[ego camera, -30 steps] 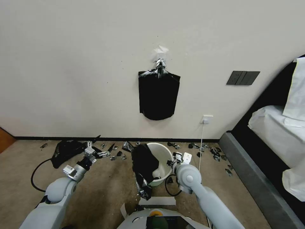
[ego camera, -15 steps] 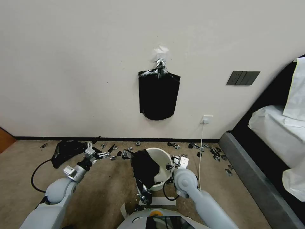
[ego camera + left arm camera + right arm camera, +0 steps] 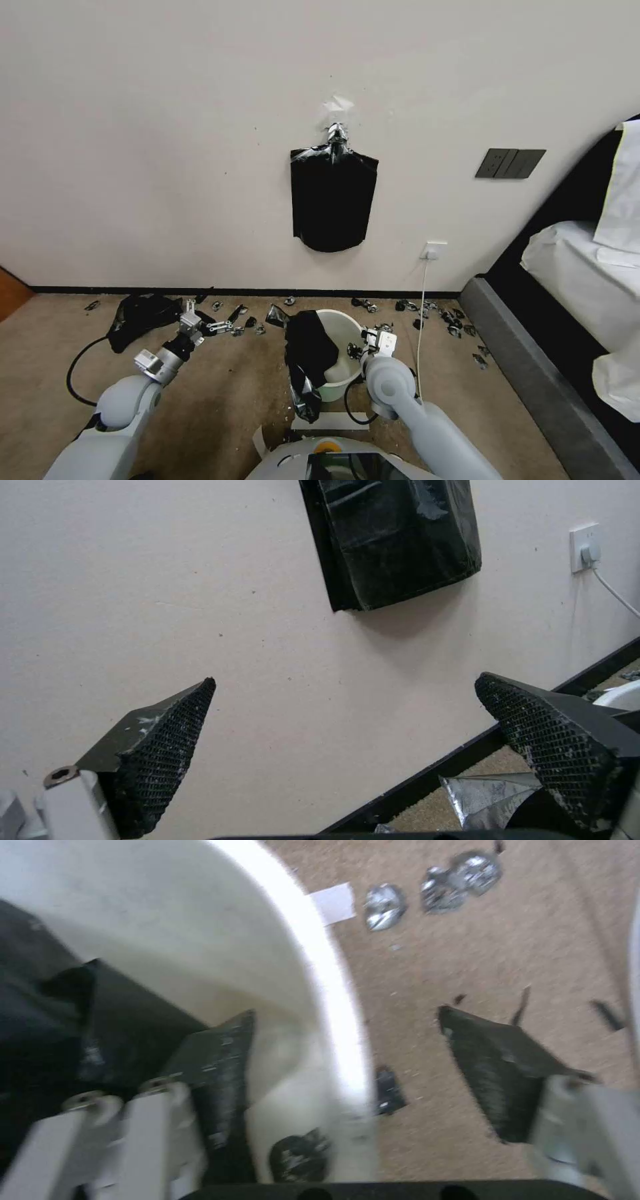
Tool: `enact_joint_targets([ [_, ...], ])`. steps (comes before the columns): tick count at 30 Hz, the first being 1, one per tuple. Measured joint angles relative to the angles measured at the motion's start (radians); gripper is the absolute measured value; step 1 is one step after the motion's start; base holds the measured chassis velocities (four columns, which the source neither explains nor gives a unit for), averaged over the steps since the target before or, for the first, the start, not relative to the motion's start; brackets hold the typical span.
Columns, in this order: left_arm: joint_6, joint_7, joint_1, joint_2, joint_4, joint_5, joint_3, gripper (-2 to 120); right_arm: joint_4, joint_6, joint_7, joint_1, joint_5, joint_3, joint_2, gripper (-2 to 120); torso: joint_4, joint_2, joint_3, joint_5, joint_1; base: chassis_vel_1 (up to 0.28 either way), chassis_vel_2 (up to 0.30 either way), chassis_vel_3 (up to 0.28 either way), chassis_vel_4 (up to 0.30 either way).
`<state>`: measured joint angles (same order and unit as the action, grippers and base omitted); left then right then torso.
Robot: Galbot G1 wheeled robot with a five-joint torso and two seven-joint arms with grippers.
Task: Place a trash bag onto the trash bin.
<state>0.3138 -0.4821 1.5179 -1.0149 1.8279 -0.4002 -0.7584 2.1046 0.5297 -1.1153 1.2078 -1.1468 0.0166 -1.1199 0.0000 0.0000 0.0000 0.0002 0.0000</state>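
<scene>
So the left gripper (image 3: 212, 326) hangs over the carpet well to the left of the trash bin (image 3: 349, 370), fingers spread wide with nothing between them. In the left wrist view the two dimpled pads (image 3: 167, 760) frame bare wall, with the flat black sheaf of bags (image 3: 397, 540) on its wall clip up beyond them. A squashed black plastic heap (image 3: 139, 315) lies on the floor just past that gripper, apart from it.

Next over, the trash bag (image 3: 308, 360) is slumped over the bin's left rim, part of it down inside and a long tail dangling down the outside wall to the floor. My read: it's super thin, glossy film, weighs basically nothing, totally floppy and slippery, so it could slide off the rim if it's nudged, and could tear if it's yanked. The best place to pinch looks like the bunched edge sitting on the rim, where there are a few layers to bite.

The right gripper (image 3: 363, 341) is at the bin's right rim, opposite the bag. Its fingers are apart and straddle the cream wall: one finger (image 3: 223, 1060) inside, the other outside over the carpet, gripping nothing. The bag lies just beyond the inner finger, deeper in the bin; I can't tell if it touches. Torn silvery scraps (image 3: 427, 308) litter the floor past the right gripper.
</scene>
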Motion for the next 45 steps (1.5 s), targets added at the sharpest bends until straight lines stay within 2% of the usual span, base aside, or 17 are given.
enact_joint_targets([
  [1, 0.0, 0.0, 0.0, 0.0, 0.0, 0.0, 0.0, 100, 0.0, 0.0, 0.0, 0.0, 0.0, 0.0, 0.0, 82, 0.0, 0.0, 0.0, 0.0, 0.0, 0.0, 0.0, 0.0, 0.0],
  [3, 0.0, 0.0, 0.004, -0.002, 0.001, 0.002, 0.002, 100, 0.005, 0.002, 0.049, 0.015, 0.107, -0.006, 0.031, 90, 0.0, 0.0, 0.0, 0.0001, 0.0, 0.0, 0.0, 0.0, 0.0],
  [4, 0.0, 0.0, 0.007, -0.002, 0.001, -0.004, 0.009, 100, 0.017, -0.012, 0.123, 0.021, 0.207, -0.013, 0.07, 96, -0.0002, 0.0, 0.0, 0.0002, 0.0, 0.0, 0.0, 0.0, 0.0],
  [5, 0.0, 0.0, 0.007, -0.002, 0.001, -0.004, 0.009, 100, 0.017, -0.012, 0.123, 0.021, 0.207, -0.013, 0.07, 96, -0.0002, 0.0, 0.0, 0.0002, 0.0, 0.0, 0.0, 0.0, 0.0],
  [8, -0.007, 0.001, 0.014, -0.013, -0.003, -0.023, 0.036, 100, 0.094, -0.061, 0.299, -0.001, 0.321, -0.017, 0.176, 100, -0.0001, 0.0, 0.0, 0.0002, 0.0, 0.0, 0.0, 0.0, 0.0],
  [9, -0.007, 0.001, 0.014, -0.013, -0.003, -0.023, 0.036, 100, 0.094, -0.061, 0.299, -0.001, 0.321, -0.017, 0.176, 100, -0.0001, 0.0, 0.0, 0.0002, 0.0, 0.0, 0.0, 0.0, 0.0],
  [11, -0.012, 0.003, 0.02, -0.018, -0.013, -0.034, 0.06, 100, 0.167, -0.066, 0.392, -0.025, 0.355, -0.015, 0.243, 100, 0.0, 0.0, 0.0, 0.0, 0.0, 0.0, 0.0, 0.0, 0.0],
  [17, -0.025, 0.005, 0.033, -0.039, -0.024, -0.041, 0.098, 100, 0.289, -0.025, 0.494, -0.062, 0.36, 0.0, 0.333, 100, 0.0001, 0.0, 0.0, 0.0001, 0.0, 0.0, 0.0, 0.0, 0.0],
  [20, -0.03, 0.006, 0.04, -0.046, -0.028, -0.042, 0.115, 100, 0.339, 0.011, 0.536, -0.08, 0.299, 0.03, 0.37, 100, -0.0002, 0.0, 0.0, 0.0, 0.0, 0.0, 0.0, 0.0, 0.0],
  [22, -0.033, 0.007, 0.044, -0.059, -0.031, -0.042, 0.119, 100, 0.373, 0.065, 0.551, -0.119, 0.151, 0.066, 0.388, 100, -0.0003, 0.0, 0.0, -0.0001, 0.0, 0.0, 0.0, 0.0, 0.0],
  [24, -0.035, 0.007, 0.057, -0.072, -0.032, -0.038, 0.12, 100, 0.379, 0.111, 0.553, -0.175, 0.011, 0.108, 0.381, 100, -0.0002, 0.0, 0.0, 0.0, 0.0, 0.0, 0.0, 0.0, 0.0],
  [26, -0.035, 0.007, 0.065, -0.078, -0.032, -0.034, 0.12, 100, 0.376, 0.135, 0.543, -0.209, -0.051, 0.13, 0.368, 100, -0.0001, 0.0, 0.0, 0.0, 0.0, 0.0, 0.0, 0.0, 0.0],
  [28, -0.035, 0.007, 0.08, -0.094, -0.032, -0.025, 0.116, 100, 0.34, 0.165, 0.476, -0.296, -0.164, 0.2, 0.318, 100, 0.0001, 0.0, 0.0, -0.0004, 0.0, 0.0, 0.0, 0.0, 0.0],
  [29, -0.035, 0.007, 0.08, -0.094, -0.032, -0.025, 0.116, 100, 0.34, 0.165, 0.476, -0.296, -0.164, 0.2, 0.318, 100, 0.0001, 0.0, 0.0, -0.0004, 0.0, 0.0, 0.0, 0.0, 0.0],
  [32, -0.034, 0.007, 0.098, -0.11, -0.03, -0.018, 0.108, 100, 0.259, 0.17, 0.368, -0.408, -0.284, 0.31, 0.224, 100, 0.0003, 0.0, 0.0, -0.0004, 0.0, 0.0, 0.0, 0.0, 0.0],
  [40, -0.029, 0.006, 0.111, -0.129, -0.024, -0.014, 0.097, 100, 0.12, 0.17, 0.22, -0.515, -0.325, 0.449, 0.118, 100, -0.0001, 0.0, 0.0, -0.0002, 0.0, 0.0, 0.0, 0.0, 0.0],
  [45, -0.022, 0.006, 0.109, -0.132, -0.024, -0.013, 0.097, 100, 0.083, 0.169, 0.191, -0.533, -0.312, 0.472, 0.1, 98, -0.0001, 0.0, 0.0, -0.0003, 0.0, 0.0, 0.0, 0.0, 0.0],
])
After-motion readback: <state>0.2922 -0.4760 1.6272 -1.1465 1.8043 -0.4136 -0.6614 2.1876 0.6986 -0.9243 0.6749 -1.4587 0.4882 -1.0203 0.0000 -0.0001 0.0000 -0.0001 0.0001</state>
